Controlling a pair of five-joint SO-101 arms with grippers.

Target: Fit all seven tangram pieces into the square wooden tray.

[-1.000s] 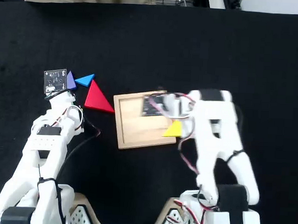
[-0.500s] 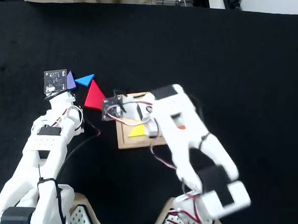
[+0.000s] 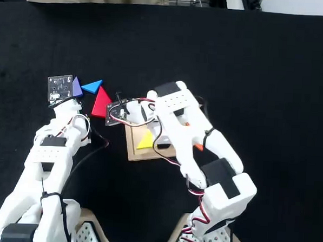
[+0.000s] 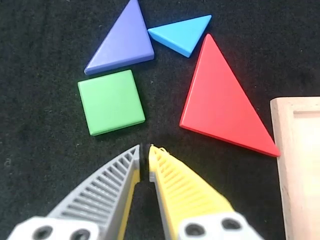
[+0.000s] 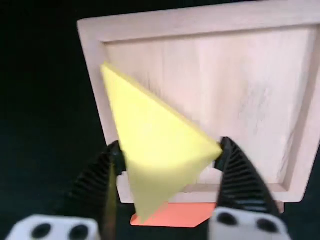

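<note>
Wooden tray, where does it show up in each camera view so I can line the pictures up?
High view: wooden tray mid-table, partly under the right arm, yellow triangle over it.
Left wrist view: its rim beside the sharp corner of the red triangle.
Right wrist view: tray behind the yellow triangle.
Shared landmark: the yellow triangle, in high and right wrist views; the red triangle links high and left wrist.

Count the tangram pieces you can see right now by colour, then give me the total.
purple triangle: 1
blue triangle: 1
red triangle: 1
green square: 1
yellow triangle: 1
orange piece: 1
Total: 6 pieces in view
</note>
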